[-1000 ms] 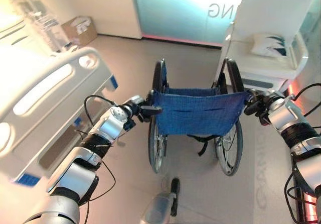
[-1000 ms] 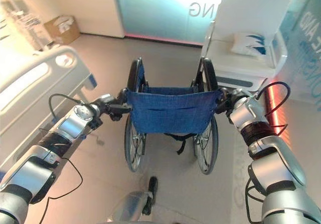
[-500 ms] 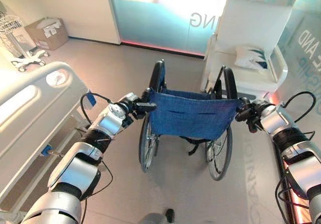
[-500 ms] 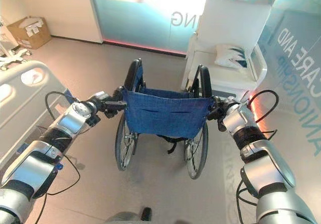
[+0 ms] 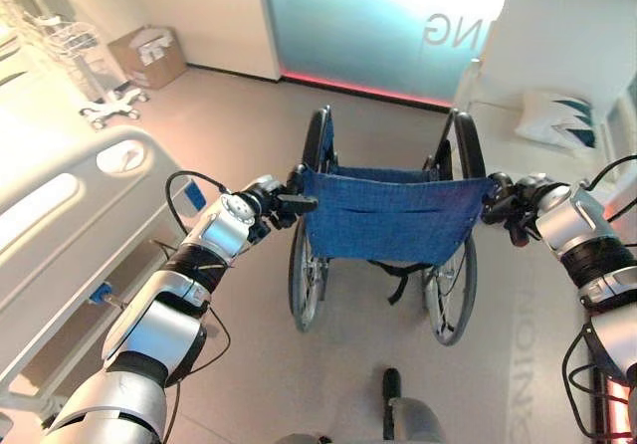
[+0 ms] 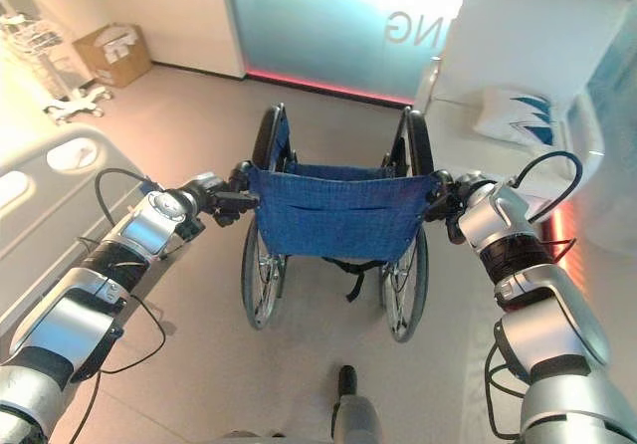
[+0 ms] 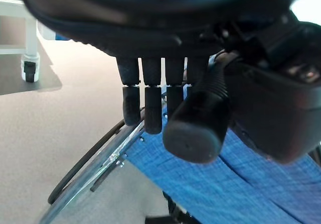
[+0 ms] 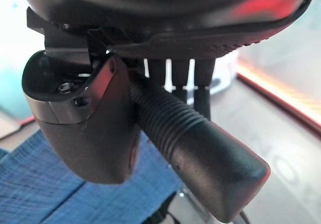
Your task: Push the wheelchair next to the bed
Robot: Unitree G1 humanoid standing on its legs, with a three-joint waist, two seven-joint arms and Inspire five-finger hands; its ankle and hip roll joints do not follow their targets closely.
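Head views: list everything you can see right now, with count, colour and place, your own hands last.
Wheelchair: one, blue fabric back, black wheels, centre, facing away.
Push handles: two, black, one in each hand.
Bed: one, white, on the left.
Armchair: one, white, far right.
Cushion: one, white and blue, on the armchair.
Cardboard box: one, brown, far left by the wall.
Wheeled stand: one, white, beside the box.
Left hand: dark, gripping the left handle.
Right hand: dark, gripping the right handle.

1. The wheelchair (image 5: pixel 383 230) stands upright at the centre of the frame, seen from behind: blue fabric backrest, two large black-tyred spoked wheels, black ribbed push handles.
2. The bed (image 5: pixel 70 225), white with a moulded end board, lies along the left edge, near the wheelchair but apart from it.
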